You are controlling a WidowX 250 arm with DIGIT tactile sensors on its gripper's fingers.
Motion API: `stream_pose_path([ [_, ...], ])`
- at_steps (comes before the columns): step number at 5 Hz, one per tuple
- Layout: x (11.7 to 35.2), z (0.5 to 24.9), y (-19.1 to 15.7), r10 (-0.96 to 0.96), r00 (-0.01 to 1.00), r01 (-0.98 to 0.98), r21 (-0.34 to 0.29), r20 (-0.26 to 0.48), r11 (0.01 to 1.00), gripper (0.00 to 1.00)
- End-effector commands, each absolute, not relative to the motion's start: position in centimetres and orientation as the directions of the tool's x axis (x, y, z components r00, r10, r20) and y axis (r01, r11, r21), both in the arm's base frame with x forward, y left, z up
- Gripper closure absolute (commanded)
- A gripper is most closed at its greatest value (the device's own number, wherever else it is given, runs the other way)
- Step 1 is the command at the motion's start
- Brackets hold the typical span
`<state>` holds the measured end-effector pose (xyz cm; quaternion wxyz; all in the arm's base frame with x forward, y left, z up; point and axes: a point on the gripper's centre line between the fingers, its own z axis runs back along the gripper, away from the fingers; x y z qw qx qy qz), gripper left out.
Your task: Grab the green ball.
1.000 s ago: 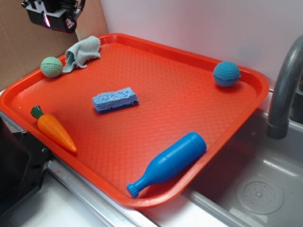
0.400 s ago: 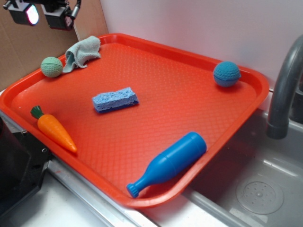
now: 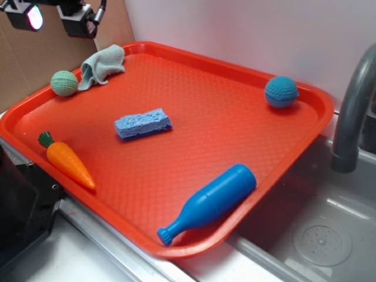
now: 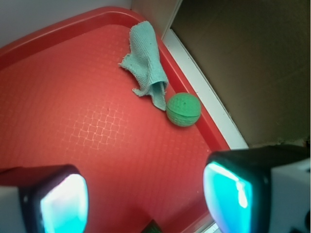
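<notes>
While hand (image 4: 146,194) hangs released above: green ball (image 3: 64,83), likely light, soft, dimpled; grip across middle, clear of cloth (image 3: 103,64).

pale wall (image 3: 247,29) behind, brown, perhaps cardboard, panel (image 3: 17,59) left, steel sink (image 3: 317,229).

hand (image 4: 146,194) | raised, empty | fingers (image 4: 58,204) spread wide apart

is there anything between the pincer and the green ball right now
Nothing visible. The open pincer hangs above the tray, with bare tray between it and the green ball. The cloth touches the ball's far side, and the tray rim runs close beside it.
</notes>
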<state>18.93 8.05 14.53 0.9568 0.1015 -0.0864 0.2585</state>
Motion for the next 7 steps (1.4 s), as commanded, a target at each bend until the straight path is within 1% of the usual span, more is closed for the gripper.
stream_pose_path([
  [1,17.4,11.3,13.5,0.814,0.514,-0.858,0.131,0.27,0.497,0.0],
  [2,17.5,7.9,15.9,0.911,0.326,-0.945,0.101,0.252,0.31,0.0],
  [3,17.3,5.6,18.1,0.926,0.288,-0.956,0.124,0.242,0.265,0.0],
  [4,17.9,3.4,19.4,0.913,0.323,-0.945,0.131,0.249,0.299,0.0],
  [5,18.6,3.1,18.6,0.895,0.366,-0.93,0.137,0.255,0.341,1.0],
  [6,18.8,4.6,17.4,0.873,0.414,-0.91,0.119,0.257,0.396,1.0],
  [7,19.0,8.0,15.0,0.762,0.582,-0.812,0.155,0.282,0.563,1.0],
])
